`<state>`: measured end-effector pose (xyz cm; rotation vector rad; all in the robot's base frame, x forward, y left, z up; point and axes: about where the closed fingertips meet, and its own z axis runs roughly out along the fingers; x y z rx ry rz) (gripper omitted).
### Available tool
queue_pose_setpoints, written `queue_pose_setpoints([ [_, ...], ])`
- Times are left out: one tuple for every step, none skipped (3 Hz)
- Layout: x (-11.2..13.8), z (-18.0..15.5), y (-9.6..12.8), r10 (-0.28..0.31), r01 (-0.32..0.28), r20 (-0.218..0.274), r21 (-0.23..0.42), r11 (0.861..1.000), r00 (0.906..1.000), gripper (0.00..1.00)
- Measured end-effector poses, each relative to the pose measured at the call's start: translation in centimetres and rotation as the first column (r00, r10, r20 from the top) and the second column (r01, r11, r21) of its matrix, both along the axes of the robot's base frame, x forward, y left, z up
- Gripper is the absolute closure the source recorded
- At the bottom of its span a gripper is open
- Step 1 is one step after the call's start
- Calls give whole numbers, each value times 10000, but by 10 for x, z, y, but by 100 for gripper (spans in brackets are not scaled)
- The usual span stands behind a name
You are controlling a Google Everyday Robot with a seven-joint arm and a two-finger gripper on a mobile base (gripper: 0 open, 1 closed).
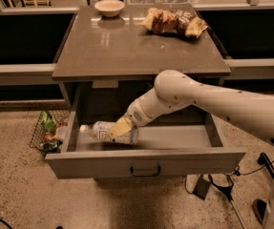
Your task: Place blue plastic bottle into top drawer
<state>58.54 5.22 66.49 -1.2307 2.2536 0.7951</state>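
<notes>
One white arm (213,99) reaches from the right edge of the view, down past the front edge of the cabinet's brown surface (127,46) and into the top drawer (174,160), which stands pulled out. Its hand (120,128) is in the left half of the drawer, clamped on the blue plastic bottle (98,129); a yellowish finger (117,129) lies across the front of the bottle's label end. The bottle lies nearly level, its white cap (84,128) pointing left towards the drawer's left wall, its body low inside the drawer behind the front panel. Whether it touches the drawer floor cannot be told. The right half of the drawer floor shows bare grey. A small dark loop handle (145,171) sits at the centre of the drawer front.

On the surface, a pale bowl (109,7) stands at the far left corner, and brown-and-yellow snack bags (174,20) lie in a heap at the far right, well apart from the bowl. On the floor left of the cabinet, just beside the open drawer, sits a wire basket (46,132) with green and red things in it. Dark cables (265,163) trail over the speckled floor at the right
</notes>
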Motion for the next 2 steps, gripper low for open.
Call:
queue_pose_setpoints([
  [4, -6, -10, -291, 290, -113, -40, 9996, 9995, 61],
  [5, -8, -13, -365, 364, -140, -52, 9993, 9992, 38],
])
